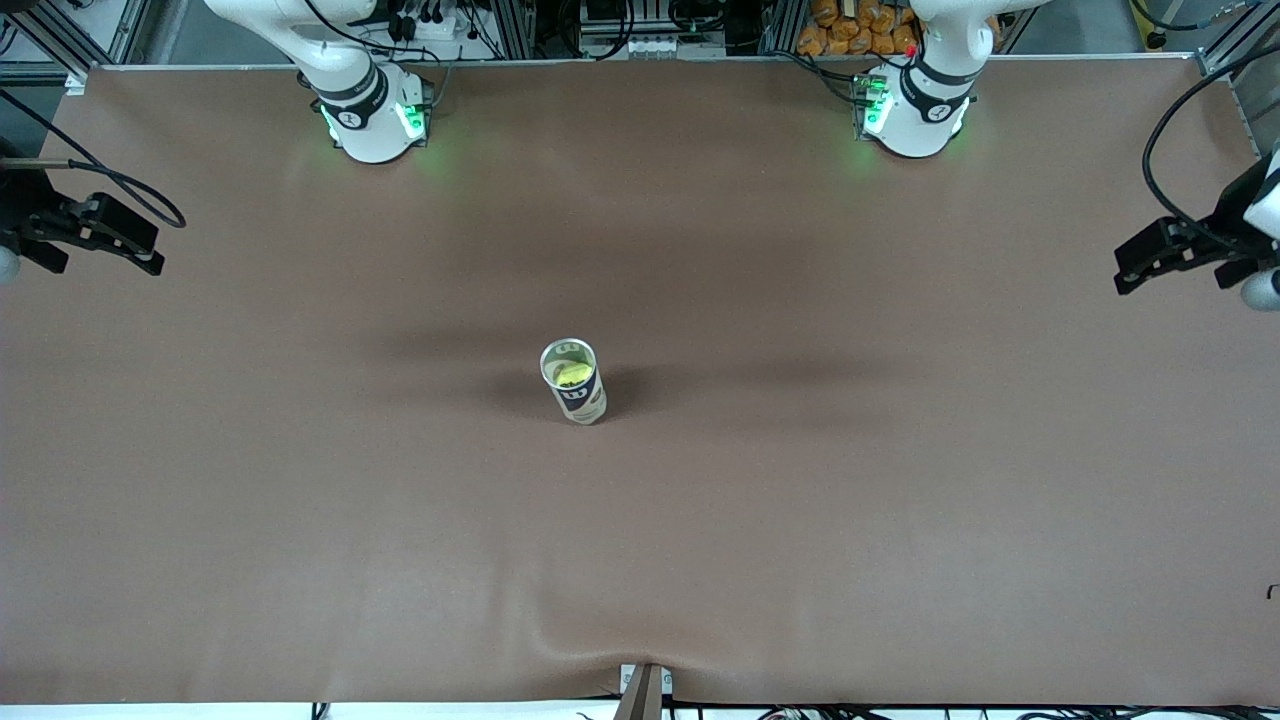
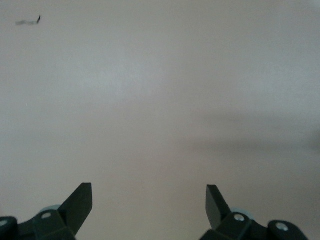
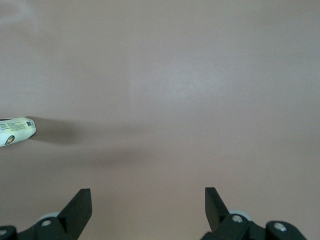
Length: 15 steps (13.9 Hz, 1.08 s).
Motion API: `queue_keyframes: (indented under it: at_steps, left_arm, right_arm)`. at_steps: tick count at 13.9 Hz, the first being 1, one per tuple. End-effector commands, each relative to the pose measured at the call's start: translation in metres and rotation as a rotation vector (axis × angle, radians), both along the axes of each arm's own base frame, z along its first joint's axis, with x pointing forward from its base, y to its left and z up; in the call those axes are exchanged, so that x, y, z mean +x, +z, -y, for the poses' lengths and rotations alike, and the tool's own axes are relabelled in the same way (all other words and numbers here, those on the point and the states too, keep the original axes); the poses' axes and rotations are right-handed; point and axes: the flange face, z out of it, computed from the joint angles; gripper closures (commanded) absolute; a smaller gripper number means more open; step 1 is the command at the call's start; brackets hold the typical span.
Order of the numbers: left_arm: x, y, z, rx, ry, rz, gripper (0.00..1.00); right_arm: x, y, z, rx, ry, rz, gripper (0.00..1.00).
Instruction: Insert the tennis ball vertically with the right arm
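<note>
The tennis ball already sits down inside the can, which stands upright and open-topped in the middle of the desk; the yellow shows through the mouth, a little below the rim. So the insertion looks done to me, and what I'm watching is the end of the job rather than its start.

The right hand hangs over its own end of the desk, well apart from the can, fingers spread wide and holding nothing. The left hand is moving over the other end, likewise spread and empty.

If anything is left, I'd say only a check that the ball has settled straight, with both arms kept clear of the can.
</note>
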Motion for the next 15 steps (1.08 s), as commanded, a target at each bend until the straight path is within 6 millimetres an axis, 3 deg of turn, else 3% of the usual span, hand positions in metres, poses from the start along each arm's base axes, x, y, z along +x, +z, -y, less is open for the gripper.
queue_keyframes:
  at_steps: [1, 5, 11, 15]
  left_arm:
    - [-0.03, -0.002, -0.006, -0.015, 0.015, -0.019, 0.0]
    - [-0.042, 0.003, -0.013, -0.023, 0.022, -0.011, 0.0]
    - [-0.036, 0.0, -0.005, -0.02, 0.008, -0.006, 0.0]
    - [-0.033, 0.009, -0.005, -0.025, 0.005, 0.036, 0.0]
  right_arm:
    - [-0.003, 0.002, -0.002, 0.013, 0.001, 0.009, 0.0]
    - [-0.004, 0.002, -0.001, 0.013, -0.001, 0.008, 0.0]
    - [-0.004, 0.002, 0.0, 0.012, -0.002, 0.006, 0.0]
    - [-0.004, 0.002, 0.0, 0.012, -0.002, 0.006, 0.0]
